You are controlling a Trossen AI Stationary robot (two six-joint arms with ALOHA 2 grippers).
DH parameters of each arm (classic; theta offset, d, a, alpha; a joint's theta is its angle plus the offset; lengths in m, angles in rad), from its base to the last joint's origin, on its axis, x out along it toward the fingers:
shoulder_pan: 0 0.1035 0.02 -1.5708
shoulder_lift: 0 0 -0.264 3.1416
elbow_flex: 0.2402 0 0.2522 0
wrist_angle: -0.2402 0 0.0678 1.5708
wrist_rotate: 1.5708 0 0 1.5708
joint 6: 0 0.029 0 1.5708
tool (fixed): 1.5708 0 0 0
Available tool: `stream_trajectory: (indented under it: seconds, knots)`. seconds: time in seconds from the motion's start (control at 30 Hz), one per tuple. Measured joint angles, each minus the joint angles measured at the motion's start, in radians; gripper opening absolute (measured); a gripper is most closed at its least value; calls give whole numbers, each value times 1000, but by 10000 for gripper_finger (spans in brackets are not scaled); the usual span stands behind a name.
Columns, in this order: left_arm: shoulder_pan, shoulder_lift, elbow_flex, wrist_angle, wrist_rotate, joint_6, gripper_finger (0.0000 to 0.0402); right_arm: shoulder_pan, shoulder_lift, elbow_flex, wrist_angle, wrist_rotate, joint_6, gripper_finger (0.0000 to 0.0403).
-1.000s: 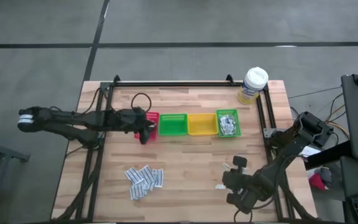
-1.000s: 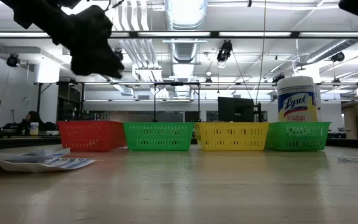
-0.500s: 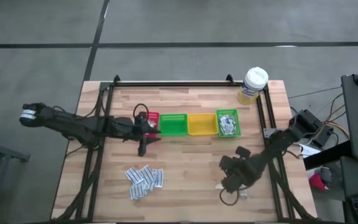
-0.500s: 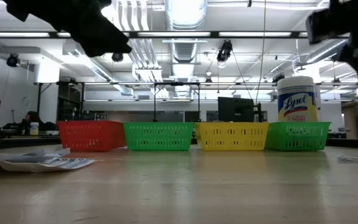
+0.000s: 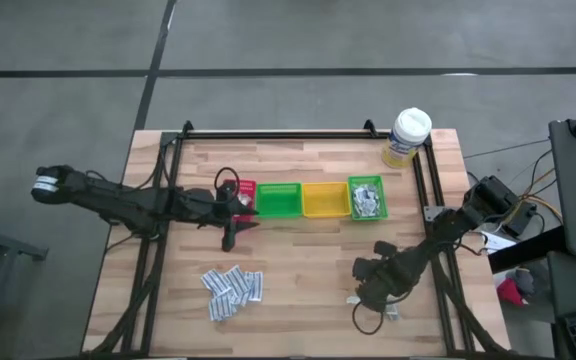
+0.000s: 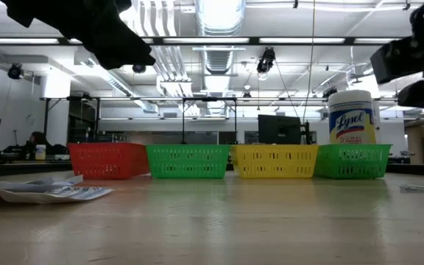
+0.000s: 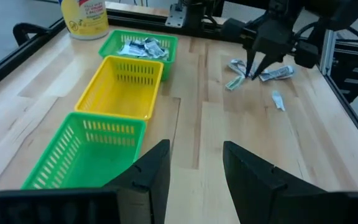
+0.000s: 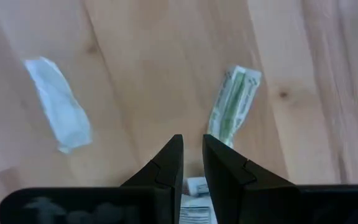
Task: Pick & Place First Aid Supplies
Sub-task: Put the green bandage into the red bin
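Observation:
The first aid supplies lie in four places: a pile of white-blue sachets (image 5: 233, 285) flat on the table near its front left, several loose sachets (image 7: 272, 73) near the front right, and more inside the right-hand green bin (image 5: 366, 197) and the red bin. My right gripper (image 8: 192, 160) hangs over the loose ones, pointing down, open by a narrow gap. A pale green sachet (image 8: 232, 102) lies just beside its fingers, a white one (image 8: 58, 102) farther off, and another sachet (image 8: 196, 185) shows below the gap. My left gripper (image 7: 194, 165) is open and empty, just in front of the red bin (image 5: 245, 189).
Red, green (image 5: 278, 200), yellow (image 5: 325, 199) and green bins stand in a row across the table's middle. The yellow wipes tub (image 5: 408, 137) stands at the far right corner. A black frame rail (image 5: 278, 134) runs along the table's edges. Bare wood lies between the two sachet groups.
My left gripper has drawn back from over the red bin toward the table's near edge. My right gripper has come down and now hangs low over the loose sachets. The sachets and bins have stayed where they were.

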Motion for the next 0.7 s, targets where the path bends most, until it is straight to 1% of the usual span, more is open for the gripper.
stream_trajectory:
  seconds: [0.23,0.47,0.7]
  knots:
    - [0,0,-29,5,-5,-18,142,1,0,-40,1,-14,-25,56]
    - [0,0,-55,59,-7,-19,142,1,0,-44,8,-13,-59,56]
    - [0,0,-56,59,-7,-19,142,1,0,-44,54,-14,-96,56]
